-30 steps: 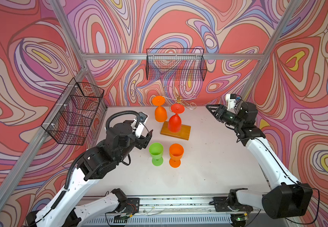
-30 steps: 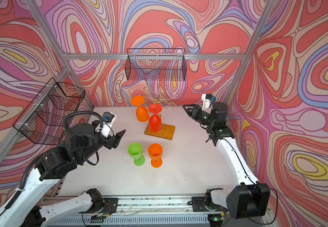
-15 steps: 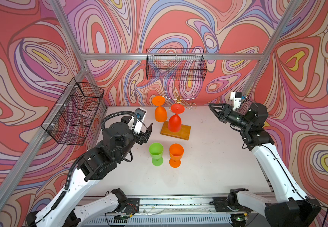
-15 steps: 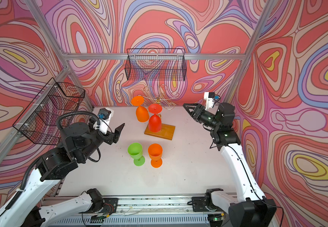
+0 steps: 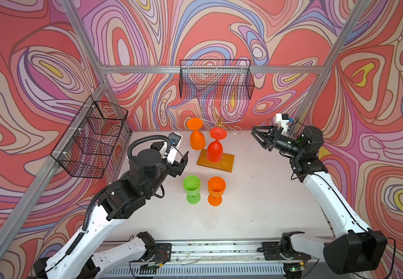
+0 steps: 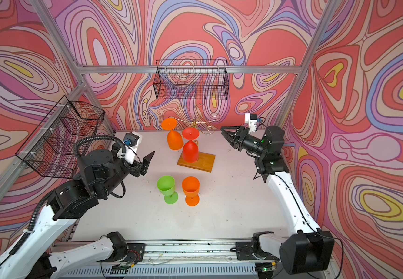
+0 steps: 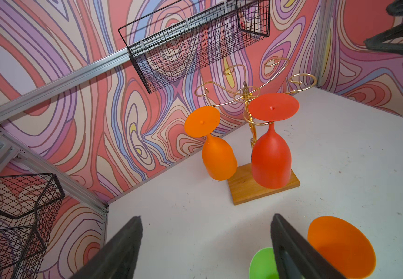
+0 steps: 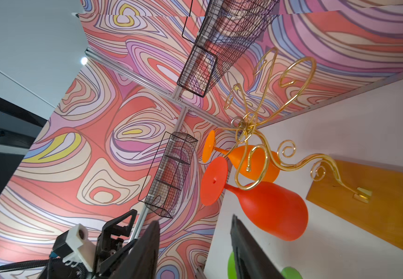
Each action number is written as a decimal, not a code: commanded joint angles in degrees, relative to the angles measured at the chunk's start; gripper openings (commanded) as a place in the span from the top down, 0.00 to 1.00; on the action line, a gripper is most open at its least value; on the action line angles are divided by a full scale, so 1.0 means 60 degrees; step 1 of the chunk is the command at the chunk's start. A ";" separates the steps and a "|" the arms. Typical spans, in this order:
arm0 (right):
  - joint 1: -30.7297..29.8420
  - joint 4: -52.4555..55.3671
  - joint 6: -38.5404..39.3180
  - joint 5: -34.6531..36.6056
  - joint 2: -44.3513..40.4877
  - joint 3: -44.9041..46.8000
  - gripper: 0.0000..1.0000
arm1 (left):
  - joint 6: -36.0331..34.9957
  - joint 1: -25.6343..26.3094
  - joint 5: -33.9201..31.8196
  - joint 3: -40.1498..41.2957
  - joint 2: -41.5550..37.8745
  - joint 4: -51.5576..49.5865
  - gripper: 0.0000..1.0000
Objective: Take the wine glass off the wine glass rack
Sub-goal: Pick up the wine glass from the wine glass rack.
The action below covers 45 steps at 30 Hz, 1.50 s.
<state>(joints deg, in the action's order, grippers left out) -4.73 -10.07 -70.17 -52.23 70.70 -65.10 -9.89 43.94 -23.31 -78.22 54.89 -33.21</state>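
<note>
Wine glass rack (image 5: 228, 161) is set far centre on the counter (image 5: 256, 193). Red wine glass (image 5: 215, 151) and orange wine glass (image 5: 197, 142) are hung bowl-down, feet caught on curled arms, so a sideways slide-out is likely needed. Right tool (image 8: 195, 219) is held part-open, empty, at rack height on its right. Left tool (image 7: 206, 217) is seen wide, empty, near left.
</note>
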 commanded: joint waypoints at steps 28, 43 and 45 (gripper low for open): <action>-0.2095 -0.1787 -0.1185 0.1256 0.1235 0.0790 0.61 | -0.0355 0.0044 -0.0070 -0.0031 0.0122 0.0320 0.17; -0.2865 -0.1963 -0.1214 0.2937 0.0942 0.1148 0.61 | -0.0477 0.0044 0.0091 0.0008 0.0222 0.0488 0.17; -0.2930 -0.1870 -0.1123 0.3016 0.1035 0.1012 0.60 | -0.0479 0.0044 0.0120 0.0013 0.0224 0.0482 0.17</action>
<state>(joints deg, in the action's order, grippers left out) -21.50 -20.36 -77.65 -36.12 77.03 -57.47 -12.01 43.94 -23.14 -78.22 56.07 -31.79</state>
